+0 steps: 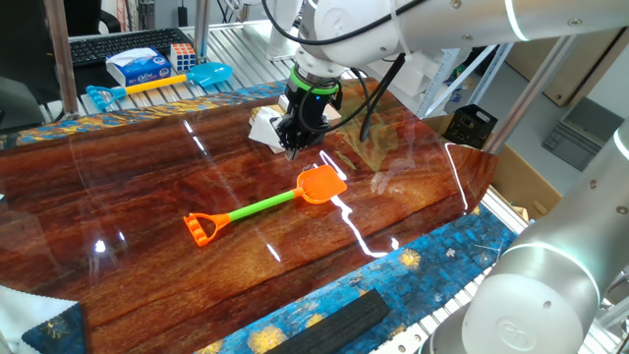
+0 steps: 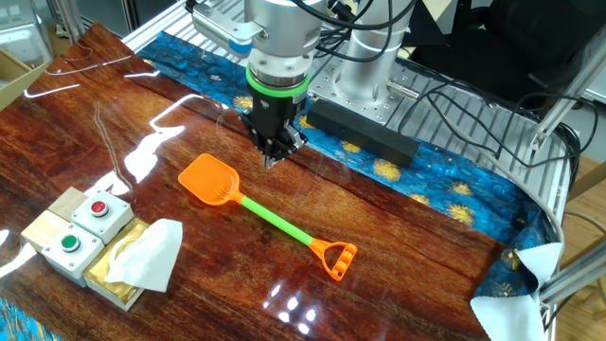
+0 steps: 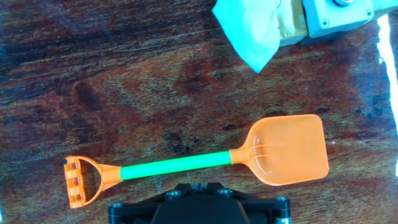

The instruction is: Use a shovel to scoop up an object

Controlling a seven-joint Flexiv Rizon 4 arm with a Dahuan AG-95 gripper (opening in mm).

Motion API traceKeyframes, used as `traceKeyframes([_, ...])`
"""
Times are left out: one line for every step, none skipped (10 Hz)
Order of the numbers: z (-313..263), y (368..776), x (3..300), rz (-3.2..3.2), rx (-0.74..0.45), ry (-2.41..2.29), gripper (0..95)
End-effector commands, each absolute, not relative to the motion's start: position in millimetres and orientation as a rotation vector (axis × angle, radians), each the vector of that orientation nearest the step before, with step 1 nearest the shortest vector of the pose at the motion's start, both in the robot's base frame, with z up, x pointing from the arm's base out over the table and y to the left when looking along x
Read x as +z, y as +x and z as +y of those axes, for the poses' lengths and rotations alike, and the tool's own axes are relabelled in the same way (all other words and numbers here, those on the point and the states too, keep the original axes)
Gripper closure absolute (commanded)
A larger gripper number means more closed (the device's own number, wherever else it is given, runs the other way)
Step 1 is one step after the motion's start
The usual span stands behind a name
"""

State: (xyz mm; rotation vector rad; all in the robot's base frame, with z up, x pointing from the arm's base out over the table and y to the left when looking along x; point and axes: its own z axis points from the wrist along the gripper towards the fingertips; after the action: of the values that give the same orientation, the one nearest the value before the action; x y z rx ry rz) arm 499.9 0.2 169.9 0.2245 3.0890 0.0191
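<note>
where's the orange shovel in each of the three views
One fixed view: shovel lies mid-table, blade to the right, below the gripper.
The other fixed view: shovel centre, blade upper left.
Hand view: shovel lower middle, blade right.
Shared landmark: the white wrapper lying past the blade.

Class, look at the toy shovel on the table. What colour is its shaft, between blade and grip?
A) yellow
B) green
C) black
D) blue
B: the shovel lies flat on the table with an orange blade, an orange grip and a bright green shaft between them, plain in all three views.
</note>
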Motion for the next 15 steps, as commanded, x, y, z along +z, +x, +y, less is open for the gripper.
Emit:
traceKeyframes([0,500,170,3.091,0.019,0.224,95.0])
traceKeyframes([31,481,153,3.072,0.078,0.63,95.0])
traceKeyframes([31,481,153,3.089,0.076,0.532,95.0])
traceKeyframes([31,481,153,3.097,0.075,0.472,95.0])
traceKeyframes([31,481,153,3.101,0.072,0.456,95.0])
traceKeyframes([32,481,154,3.101,0.074,0.485,95.0])
traceKeyframes([34,480,154,3.073,0.118,0.669,95.0])
traceKeyframes([36,479,154,3.037,0.171,0.857,95.0])
traceKeyframes([37,478,153,3.022,0.175,0.919,95.0])
traceKeyframes([43,478,150,2.967,0.169,1.087,76.0])
traceKeyframes([46,477,148,2.907,0.171,1.256,76.0])
traceKeyframes([47,478,147,2.837,0.188,1.433,57.0])
traceKeyframes([49,478,144,2.794,0.19,1.525,57.0])
traceKeyframes([52,478,141,2.771,0.18,1.564,57.0])
traceKeyframes([56,478,135,2.715,0.165,1.658,57.0])
